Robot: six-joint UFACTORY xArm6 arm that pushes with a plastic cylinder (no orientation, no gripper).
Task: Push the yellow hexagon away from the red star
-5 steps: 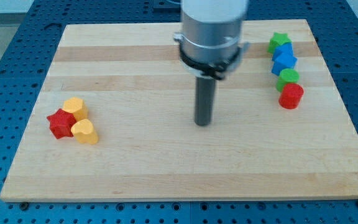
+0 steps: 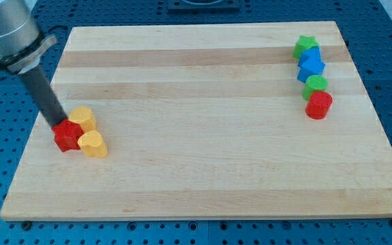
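The yellow hexagon (image 2: 83,118) sits at the view's left on the wooden board (image 2: 203,122), touching the upper right of the red star (image 2: 66,136). A yellow heart-shaped block (image 2: 92,144) touches the star's lower right. My tip (image 2: 56,125) is at the star's upper left edge, just left of the yellow hexagon. The rod slants up to the view's top left.
At the view's right stands a column of blocks: a green star (image 2: 305,47), two blue blocks (image 2: 311,66), a green round block (image 2: 315,85) and a red cylinder (image 2: 318,105).
The rod has swept from the board's middle to the far left, ending by the red star and yellow hexagon. The blocks have not visibly moved.
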